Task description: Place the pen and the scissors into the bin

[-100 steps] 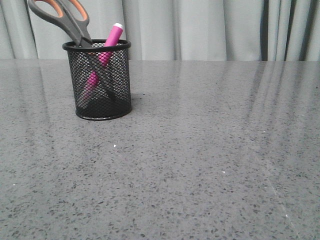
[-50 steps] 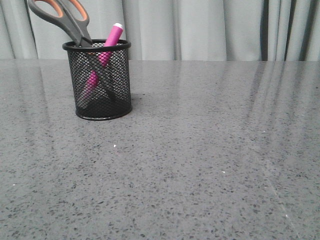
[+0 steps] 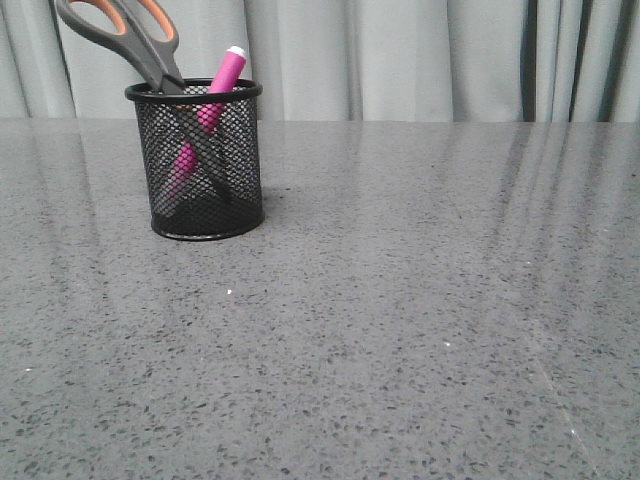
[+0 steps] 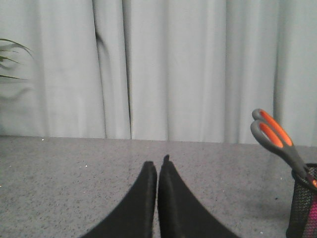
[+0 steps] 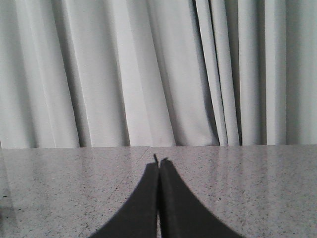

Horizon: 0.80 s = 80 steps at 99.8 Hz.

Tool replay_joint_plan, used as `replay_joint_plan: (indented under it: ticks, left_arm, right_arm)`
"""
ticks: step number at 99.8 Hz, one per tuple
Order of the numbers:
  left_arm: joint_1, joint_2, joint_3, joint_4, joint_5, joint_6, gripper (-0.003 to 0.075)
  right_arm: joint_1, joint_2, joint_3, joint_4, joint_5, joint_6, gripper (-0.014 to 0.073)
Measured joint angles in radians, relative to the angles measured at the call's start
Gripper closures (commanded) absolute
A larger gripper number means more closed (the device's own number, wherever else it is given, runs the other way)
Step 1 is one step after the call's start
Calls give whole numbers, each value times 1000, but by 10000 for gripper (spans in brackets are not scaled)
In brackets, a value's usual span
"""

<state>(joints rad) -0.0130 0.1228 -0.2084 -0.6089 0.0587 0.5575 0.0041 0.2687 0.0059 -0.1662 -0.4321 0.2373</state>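
The black wire-mesh bin (image 3: pixel 205 170) stands upright at the far left of the grey table. The magenta pen (image 3: pixel 222 85) leans inside it, its white tip above the rim. The scissors (image 3: pixel 120 30) stand in the bin blades down, their grey and orange handles sticking out to the upper left. In the left wrist view the scissors' handles (image 4: pixel 275 139) and the bin's edge (image 4: pixel 302 208) show at the right. My left gripper (image 4: pixel 157 166) is shut and empty, well apart from the bin. My right gripper (image 5: pixel 158 164) is shut and empty over bare table. Neither gripper shows in the front view.
A grey speckled tabletop (image 3: pixel 400 320) fills the front view. Pale curtains (image 3: pixel 400 60) hang behind the table's far edge. A plant's leaves (image 4: pixel 10 54) show at one edge of the left wrist view.
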Motion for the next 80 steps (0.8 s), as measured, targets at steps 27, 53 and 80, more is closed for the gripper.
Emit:
replay_joint_plan:
  ticks: [27,53,80]
  left_arm:
    - [0,-46,126,440,18,-430,741]
    - [0,-125,210,471,17,-460,742]
    - [0,-125,210,473,7,-473,742]
  right_arm:
    - [0,0,0,2,0,0,669]
    - [0,0,0,2,2,0,669]
    - [0,0,0,2,2,0,669]
